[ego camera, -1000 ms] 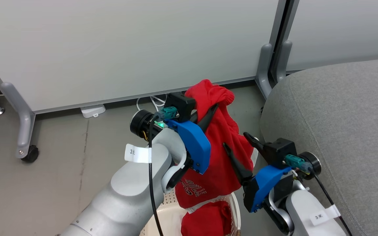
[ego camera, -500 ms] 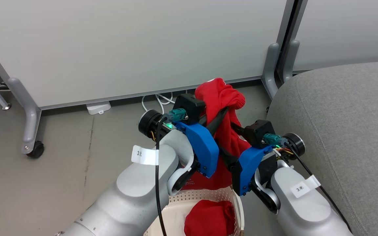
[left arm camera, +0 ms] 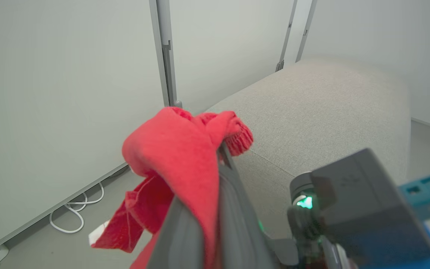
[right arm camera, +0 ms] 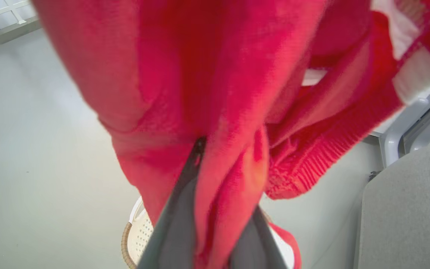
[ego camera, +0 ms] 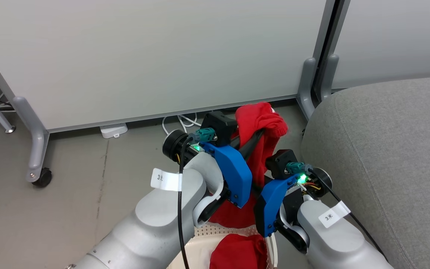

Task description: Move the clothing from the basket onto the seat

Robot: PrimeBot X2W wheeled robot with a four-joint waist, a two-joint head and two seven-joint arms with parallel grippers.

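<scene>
Plainly soft, light and floppy: red knitted garment with white trim (ego camera: 261, 119) hanging above cream perforated plastic basket (right arm camera: 136, 233); pinched tight near its ribbed edge by left gripper (left arm camera: 218, 157); right gripper (right arm camera: 226, 175) closing on a lower fold, cloth between its fingers; second red garment (ego camera: 239, 252) lying in basket at 6 o'clock; large light-grey upholstered sofa (ego camera: 386, 149) at 3 o'clock; best gripped at bunched folds, loose ends likely to drag.

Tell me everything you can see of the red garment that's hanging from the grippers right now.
The lifted garment is red knit-looking fabric with a ribbed edge and some white trim. It hangs bunched and limp above the basket, its top draped over the left gripper, which is shut on it. The right gripper is closing on a fold lower down. It hangs beside the grey sofa, not on it.
</scene>
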